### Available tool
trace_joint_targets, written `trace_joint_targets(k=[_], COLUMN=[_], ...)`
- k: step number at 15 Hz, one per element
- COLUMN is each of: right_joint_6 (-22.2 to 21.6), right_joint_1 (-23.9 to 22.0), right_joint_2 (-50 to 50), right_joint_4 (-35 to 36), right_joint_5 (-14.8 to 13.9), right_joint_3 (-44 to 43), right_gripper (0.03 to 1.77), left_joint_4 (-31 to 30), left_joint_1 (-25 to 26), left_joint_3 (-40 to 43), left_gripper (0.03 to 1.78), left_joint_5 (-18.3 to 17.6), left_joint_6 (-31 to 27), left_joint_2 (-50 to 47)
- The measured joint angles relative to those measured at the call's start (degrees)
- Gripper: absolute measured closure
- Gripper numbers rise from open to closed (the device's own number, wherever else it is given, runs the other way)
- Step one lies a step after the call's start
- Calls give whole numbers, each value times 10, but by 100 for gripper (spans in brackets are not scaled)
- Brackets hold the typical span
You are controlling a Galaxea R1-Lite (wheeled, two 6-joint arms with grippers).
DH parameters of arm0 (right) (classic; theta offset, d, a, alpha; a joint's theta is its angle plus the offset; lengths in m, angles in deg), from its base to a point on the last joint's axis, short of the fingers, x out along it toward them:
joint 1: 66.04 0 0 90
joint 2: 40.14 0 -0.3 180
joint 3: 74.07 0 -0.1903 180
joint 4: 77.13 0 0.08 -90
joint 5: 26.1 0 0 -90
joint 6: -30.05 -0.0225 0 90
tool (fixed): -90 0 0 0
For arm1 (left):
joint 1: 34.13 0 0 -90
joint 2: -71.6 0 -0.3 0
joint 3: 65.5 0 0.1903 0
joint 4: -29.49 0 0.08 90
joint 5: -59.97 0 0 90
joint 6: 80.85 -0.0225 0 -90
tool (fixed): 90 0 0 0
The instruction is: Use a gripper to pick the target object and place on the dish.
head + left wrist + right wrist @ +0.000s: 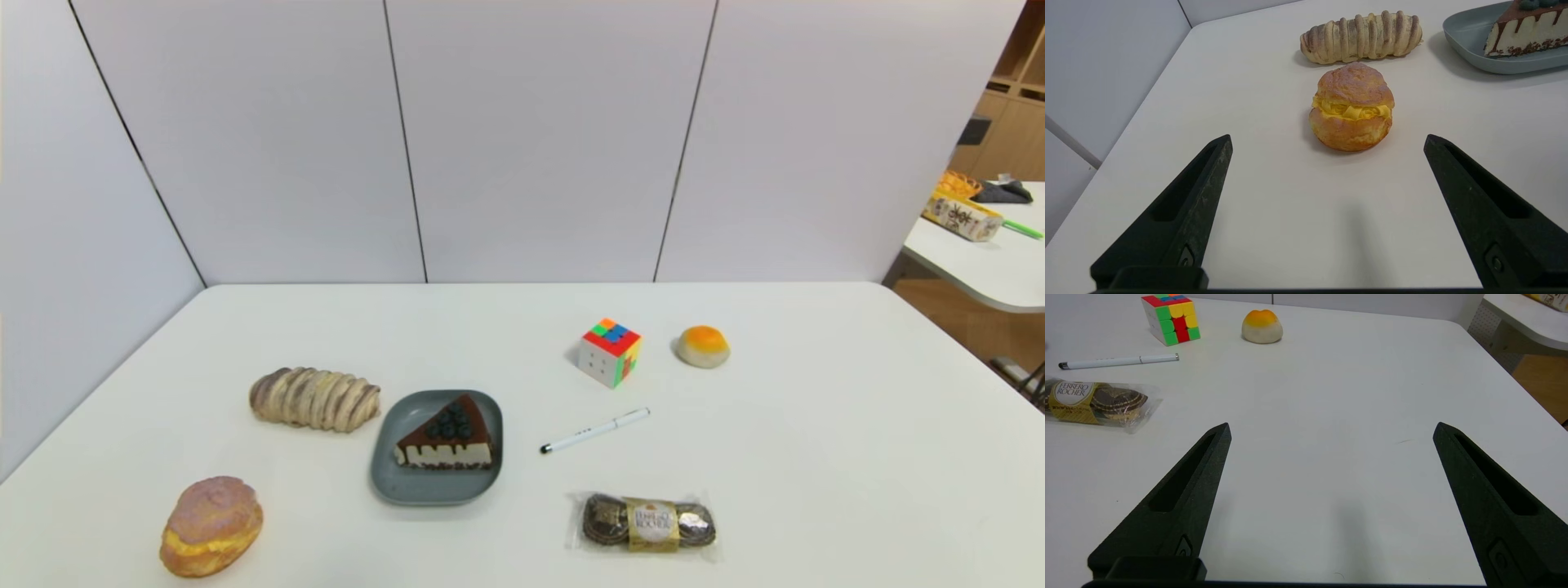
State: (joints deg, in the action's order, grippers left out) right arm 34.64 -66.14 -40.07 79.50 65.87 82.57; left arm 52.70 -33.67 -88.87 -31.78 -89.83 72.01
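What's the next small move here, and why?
Probably none beyond parking: the cake slice already sits on the dish, clear of both arms. The left gripper is open and empty over bare table short of the cream puff; the right gripper is open and empty too. I'd leave both back.

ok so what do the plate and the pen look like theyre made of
Dish: probably matte plastic or melamine; even blue-grey, soft rounded rim, no glassy glare, though glazed ceramic is possible. Pen: glossy white barrel, plastic or lacquered metal, with a silvery end and dark tip.
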Motion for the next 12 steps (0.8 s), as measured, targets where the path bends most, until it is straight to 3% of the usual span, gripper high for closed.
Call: trace_joint_targets(k=[12], right_joint_6=[0], right_joint_1=[0], right_joint_2=[0], right_joint_4=[0], right_joint_5=[0], right_joint_3=[0], right_gripper=[9], left_joint_4=[2], left_joint_1=[0], left_joint_3=[0], left_gripper=[12], left_joint_5=[2], left_joint_6=[45], left_joint_2=[-4])
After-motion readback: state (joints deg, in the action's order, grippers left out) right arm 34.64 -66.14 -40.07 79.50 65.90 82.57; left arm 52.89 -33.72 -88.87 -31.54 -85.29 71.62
